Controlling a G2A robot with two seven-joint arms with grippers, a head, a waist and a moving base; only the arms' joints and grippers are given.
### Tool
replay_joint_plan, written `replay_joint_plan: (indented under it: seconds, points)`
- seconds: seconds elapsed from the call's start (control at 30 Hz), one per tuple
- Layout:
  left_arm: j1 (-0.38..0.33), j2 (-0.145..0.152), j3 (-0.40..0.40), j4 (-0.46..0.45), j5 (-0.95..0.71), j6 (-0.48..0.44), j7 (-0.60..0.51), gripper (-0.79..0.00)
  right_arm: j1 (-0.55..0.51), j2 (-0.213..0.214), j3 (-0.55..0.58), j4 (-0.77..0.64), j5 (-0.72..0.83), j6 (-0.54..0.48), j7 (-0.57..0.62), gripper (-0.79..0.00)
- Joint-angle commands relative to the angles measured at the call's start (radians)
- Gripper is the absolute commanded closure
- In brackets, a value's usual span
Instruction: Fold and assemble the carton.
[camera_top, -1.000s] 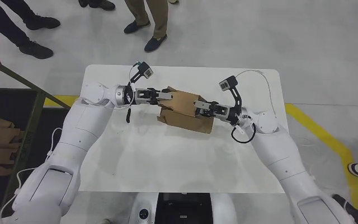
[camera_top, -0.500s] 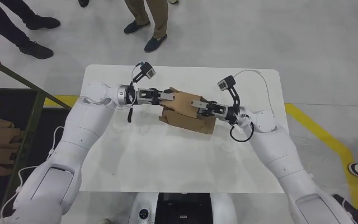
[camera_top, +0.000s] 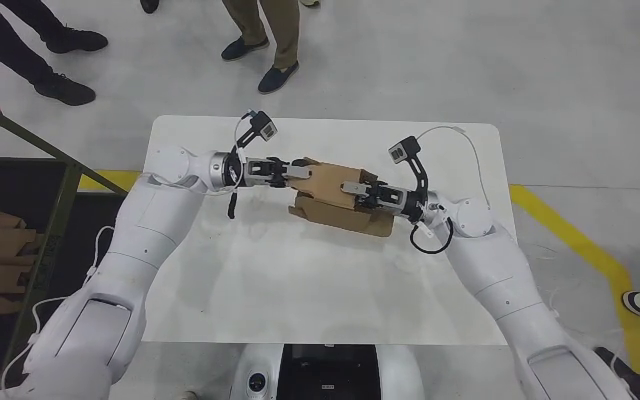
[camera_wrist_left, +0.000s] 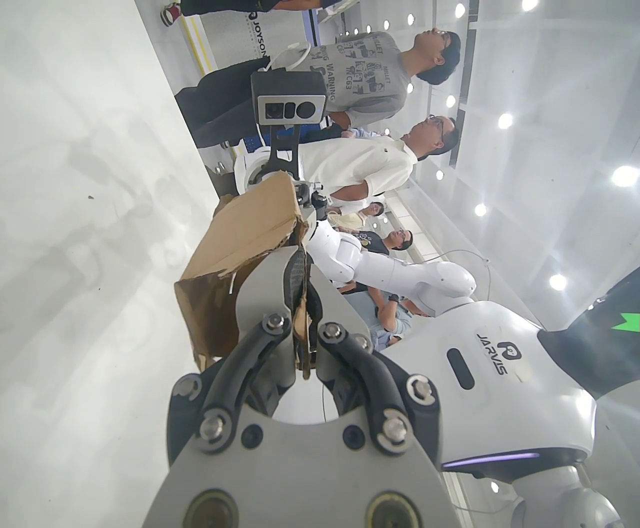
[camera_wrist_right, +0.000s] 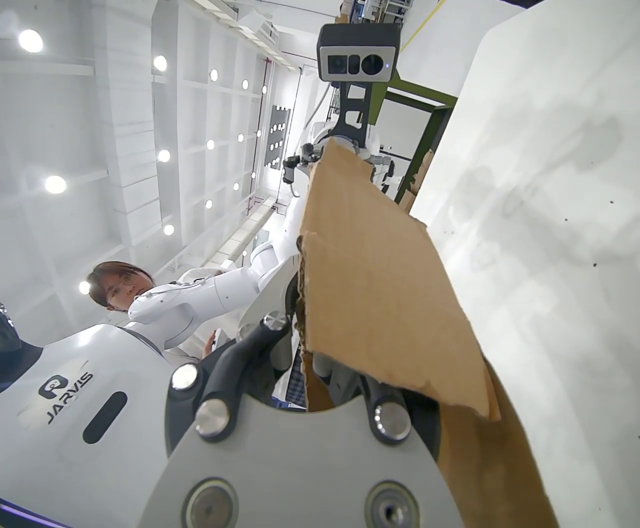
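My left claw clamped tight on one carton edge, my right claw gripping the opposite flap, carton spanning between claws, white surface beneath.

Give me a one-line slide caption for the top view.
Left tool and right tool grip opposite ends of the partly folded brown carton over the white table.
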Motion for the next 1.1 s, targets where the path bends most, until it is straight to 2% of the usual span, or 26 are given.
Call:
replay_joint_plan:
  seconds: [0.0, 0.6, 1.07]
  points:
    - [0.004, 0.001, -0.006, -0.007, -0.011, 0.002, -0.002, -0.785, 0.001, 0.001, 0.003, 0.002, -0.012, 0.002, -0.001, 0.0]
    - [0.053, 0.015, -0.066, -0.138, -0.123, 0.049, -0.049, -0.785, 0.0, 0.003, 0.002, 0.011, -0.113, 0.012, -0.047, 0.0]
    - [0.024, -0.007, -0.002, -0.152, -0.135, 0.068, -0.068, -0.785, 0.009, -0.008, -0.024, 0.001, -0.129, 0.015, -0.074, 0.0]
